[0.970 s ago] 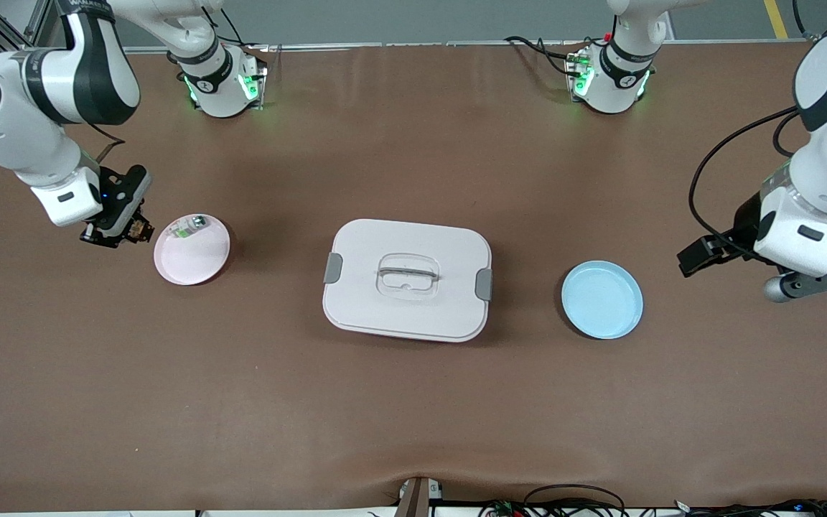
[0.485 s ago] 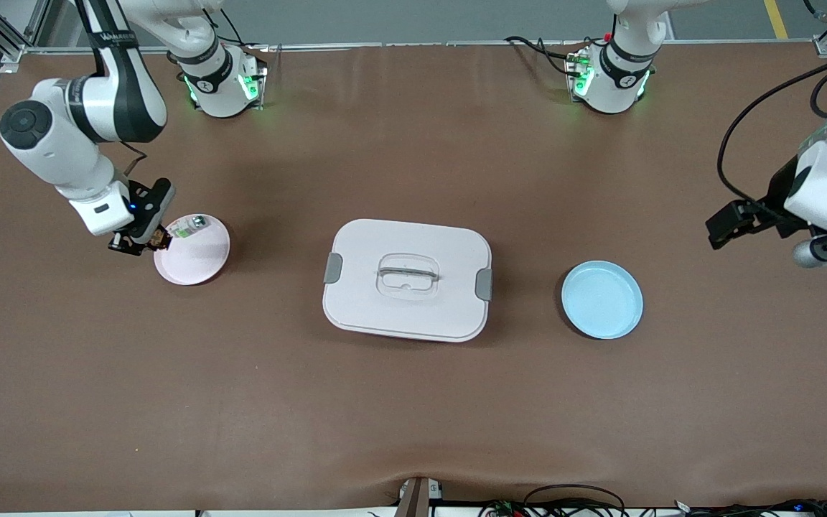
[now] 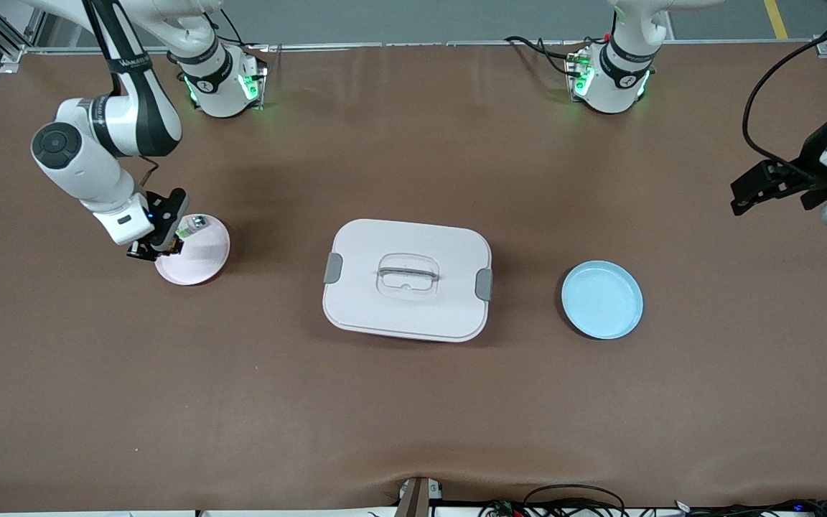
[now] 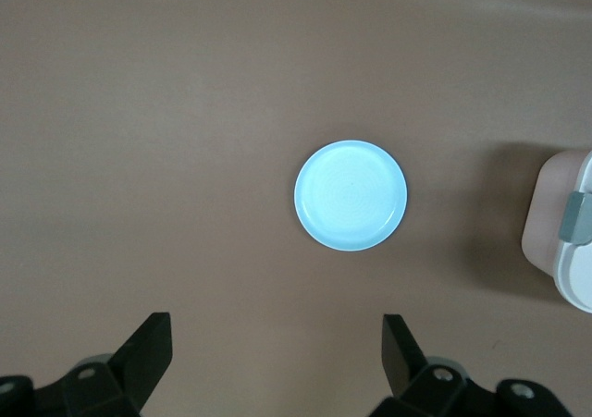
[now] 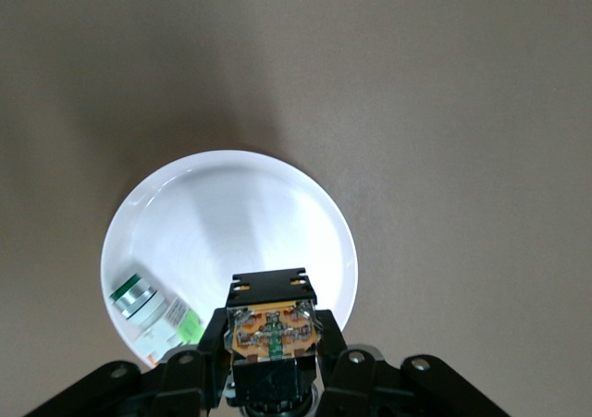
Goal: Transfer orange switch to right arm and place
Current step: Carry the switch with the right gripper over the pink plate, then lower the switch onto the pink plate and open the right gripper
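From the front view, the right gripper (image 3: 157, 248) hangs over the rim of the pink plate (image 3: 202, 260) at the right arm's end of the table, closed on the orange switch (image 3: 171, 246), which shows as a small dark block with a copper glint between the fingertips. A green-and-white part (image 3: 189, 228) lies in the same plate, on the side farther from the front camera. The left gripper (image 3: 772, 188) is up in the air over bare table at the left arm's end (that arm is still drawing back and up), well apart from the blue plate (image 3: 601, 299). A white lidded box (image 3: 408, 278) sits mid-table between the two plates.

In the left wrist view, the left gripper (image 4: 277, 366) has its two fingers spread wide with nothing between them; the blue plate (image 4: 351, 194) lies on the table below, and a corner of the white box (image 4: 566, 241) shows at the edge.

In the right wrist view, the right gripper (image 5: 272, 341) clamps the orange switch (image 5: 272, 330) from both sides, its copper-marked face turned toward the camera. The switch sits above the pink plate (image 5: 231, 218), over the plate's edge (whether it touches the plate cannot be told). The green-and-white part (image 5: 153, 311) lies in the plate just beside the held switch.
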